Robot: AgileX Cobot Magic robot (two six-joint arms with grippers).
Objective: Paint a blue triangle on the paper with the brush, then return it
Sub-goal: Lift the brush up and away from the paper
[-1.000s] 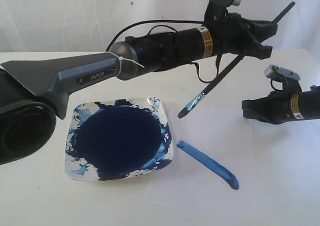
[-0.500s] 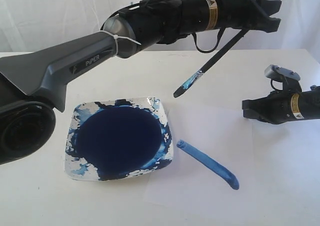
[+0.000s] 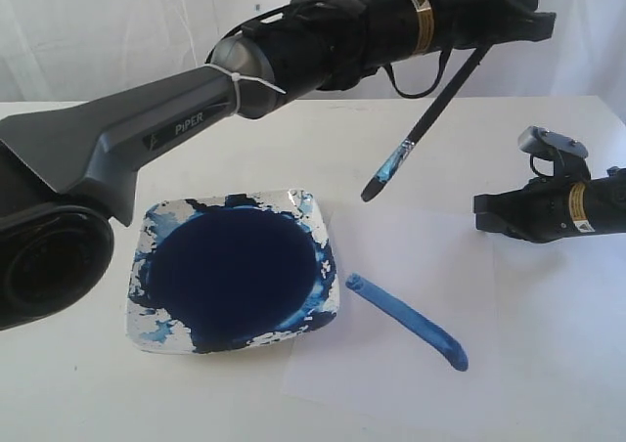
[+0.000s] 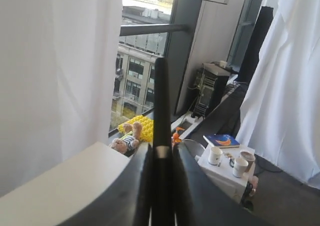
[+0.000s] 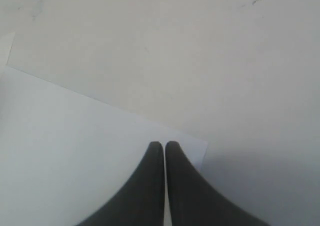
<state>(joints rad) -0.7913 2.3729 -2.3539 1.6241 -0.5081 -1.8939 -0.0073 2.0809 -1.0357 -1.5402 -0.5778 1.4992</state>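
Up beyond the far right corner of the dish (image 3: 147,330): the left gripper (image 3: 523,22), clamped on the black handle of the brush (image 3: 440,105). Seen from the left wrist as two dark fingers (image 4: 187,186) pressed against either side of the handle (image 4: 161,111). Slants the brush down toward the dish, blue-stained bristle tip lowest, hanging in the air past the dish's far right corner, clear of the paper (image 3: 372,354). No contact between bristles and sheet.

Right of the dish, touching or slipped under its right edge: the paper, flat on the white table (image 3: 548,344). Carries a single thick blue stroke (image 3: 406,320), starting just beside the dish's right rim and running diagonally away from it toward the near side. Of a triangle, only this one side.

Well to the right of the dish, low over the paper's far right corner: the right gripper (image 3: 481,212), fingers pressed together on nothing (image 5: 164,151).

Inside the dish: a dark navy pool (image 3: 235,271), with smeared blue on the white rim.
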